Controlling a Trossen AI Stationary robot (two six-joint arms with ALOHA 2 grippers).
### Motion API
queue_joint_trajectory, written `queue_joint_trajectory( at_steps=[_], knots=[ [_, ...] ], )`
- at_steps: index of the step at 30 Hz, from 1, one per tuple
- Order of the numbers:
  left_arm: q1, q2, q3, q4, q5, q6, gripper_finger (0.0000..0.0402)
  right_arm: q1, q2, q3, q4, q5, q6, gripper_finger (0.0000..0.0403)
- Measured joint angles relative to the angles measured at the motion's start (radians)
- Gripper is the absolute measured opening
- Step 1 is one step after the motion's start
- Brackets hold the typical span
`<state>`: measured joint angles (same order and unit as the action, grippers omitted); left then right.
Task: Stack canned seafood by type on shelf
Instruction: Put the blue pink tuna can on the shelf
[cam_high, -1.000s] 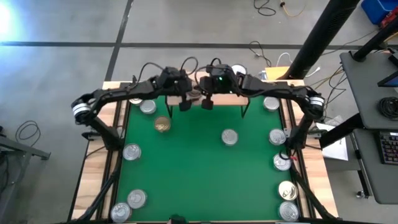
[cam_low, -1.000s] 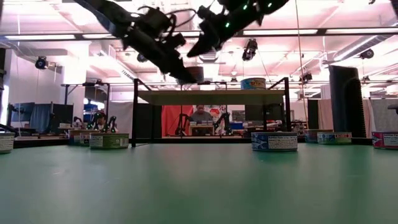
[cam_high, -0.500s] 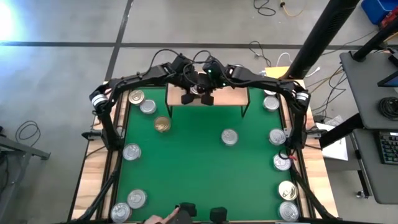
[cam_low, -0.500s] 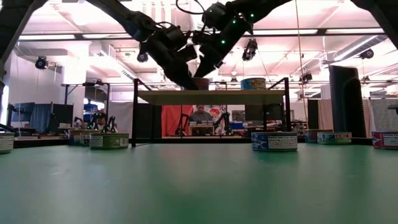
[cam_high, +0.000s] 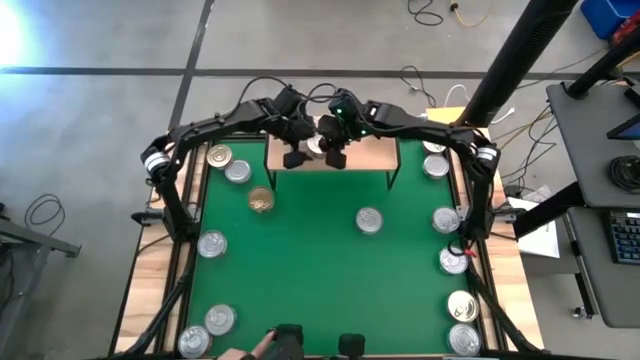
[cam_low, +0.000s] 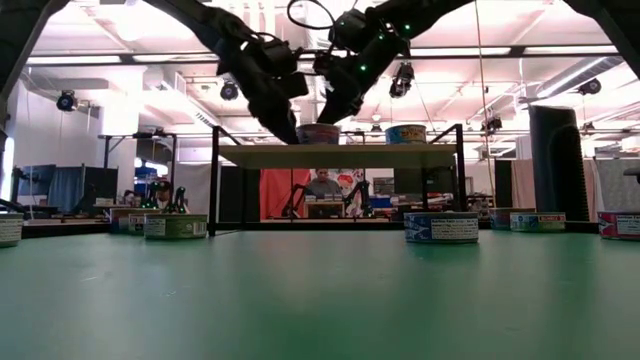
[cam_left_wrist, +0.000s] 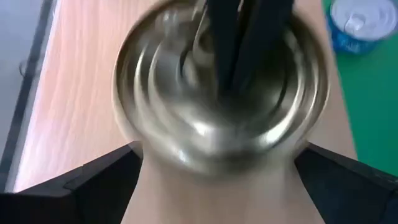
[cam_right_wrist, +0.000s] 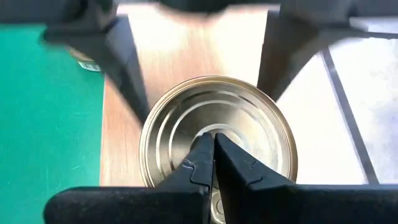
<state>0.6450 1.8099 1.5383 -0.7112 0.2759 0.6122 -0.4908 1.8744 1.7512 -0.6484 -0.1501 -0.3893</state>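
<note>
High view: both arms meet over the shelf (cam_high: 372, 155) at the far edge.
Can (cam_right_wrist: 217, 137): sits on the shelf board.
Left gripper (cam_high: 296, 158): fingers spread wide around the can.
Right gripper (cam_right_wrist: 210, 163): fingers pressed together, tips resting on the lid.
Do it well: lift both straight up, slowly, so the can stays put.

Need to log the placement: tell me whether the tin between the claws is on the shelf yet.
On it, upright. The tin sits flat on the shelf; the open left claw straddles it.
</note>
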Motion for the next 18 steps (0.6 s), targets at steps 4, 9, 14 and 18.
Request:
queue_joint_trajectory(
  at_steps=[4, 9, 14, 18],
  knots=[
    [0.003, 0.0, 0.046, -0.113, -0.024, 0.026, 0.0397, 0.001, 0.0, -0.001, -0.001, 0.001, 0.012, 0.0009],
    [0.005, -0.037, 0.083, -0.174, -0.029, -0.001, 0.0397, 0.0, 0.009, -0.004, 0.037, -0.003, 0.011, 0.0009],
    [-0.018, -0.119, 0.07, -0.189, -0.058, -0.053, 0.0397, 0.0, 0.053, -0.004, 0.2, -0.004, 0.011, 0.0009],
    [-0.05, -0.196, 0.055, -0.196, -0.049, -0.054, 0.0397, -0.001, 0.104, -0.003, 0.339, -0.008, 0.012, 0.0009]
  ],
)
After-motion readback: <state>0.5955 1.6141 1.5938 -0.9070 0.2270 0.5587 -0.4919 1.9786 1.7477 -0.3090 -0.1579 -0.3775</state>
